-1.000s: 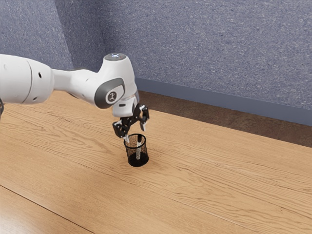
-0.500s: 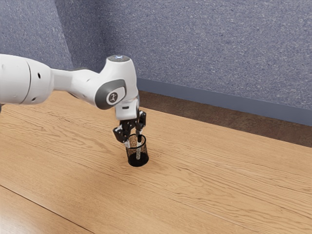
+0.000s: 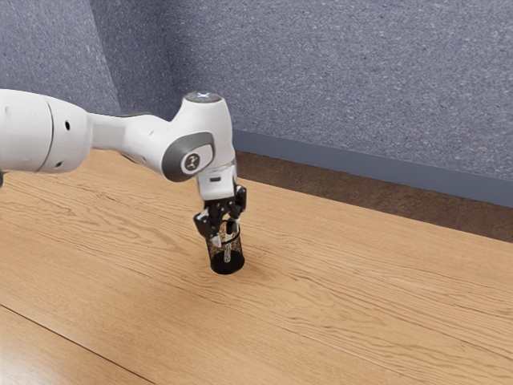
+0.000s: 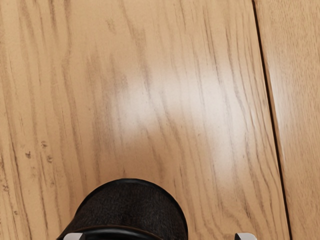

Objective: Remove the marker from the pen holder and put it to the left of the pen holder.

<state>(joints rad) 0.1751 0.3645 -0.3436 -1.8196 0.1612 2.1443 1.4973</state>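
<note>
Right at the pen holder's (image 3: pixel 238 260) mouth, the gripper (image 3: pixel 227 233) points downward with its two fingers spread well apart, one on each side of the marker's (image 3: pixel 231 228) dark upper end. They haven't closed on anything; whether either one brushes the marker or the pen holder's rim, I can't tell. The marker is inside the pen holder, standing nearly upright, its pale lower part visible through the mesh. The pen holder itself stands upright on the wooden table (image 3: pixel 361 281), beneath the gripper.
</note>
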